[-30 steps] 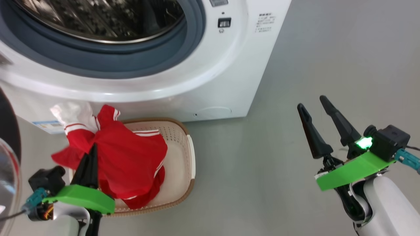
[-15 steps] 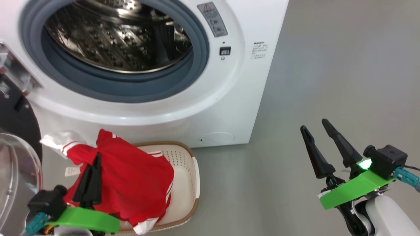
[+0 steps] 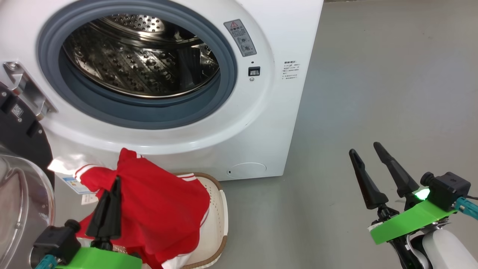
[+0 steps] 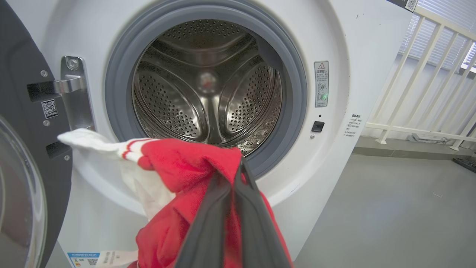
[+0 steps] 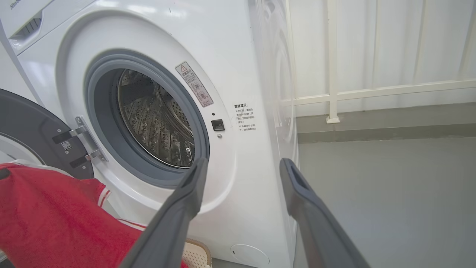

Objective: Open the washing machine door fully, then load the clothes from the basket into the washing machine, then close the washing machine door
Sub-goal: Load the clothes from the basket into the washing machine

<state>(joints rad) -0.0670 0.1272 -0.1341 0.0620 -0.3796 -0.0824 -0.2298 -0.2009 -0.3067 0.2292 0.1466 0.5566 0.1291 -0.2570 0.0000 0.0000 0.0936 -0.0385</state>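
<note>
The washing machine [image 3: 261,123] stands with its door [image 3: 22,142] swung out to the left, and the steel drum [image 3: 142,59] is bare inside. My left gripper [image 3: 116,180] is shut on a bunch of red clothes [image 3: 164,213] with white trim. The bunch hangs over the basket [image 3: 223,220], below the drum's mouth. In the left wrist view the shut left gripper [image 4: 238,165] pinches the red clothes [image 4: 178,163] in front of the drum [image 4: 208,85]. My right gripper [image 3: 365,148] is open over the floor to the right, holding nothing. In its own wrist view the right gripper [image 5: 244,162] points at the machine's front corner.
The door's clear glass dome [image 3: 18,209] bulges close beside my left arm. The door hinge [image 4: 72,89] sits left of the grey gasket [image 4: 297,111]. Grey floor [image 3: 373,74] stretches to the right of the machine, with a white railing [image 5: 331,63] behind.
The head camera has tilted up, bringing more of the drum into view. My left gripper has carried the red clothes a little higher, toward the machine. The right gripper stays open, about where it was.
</note>
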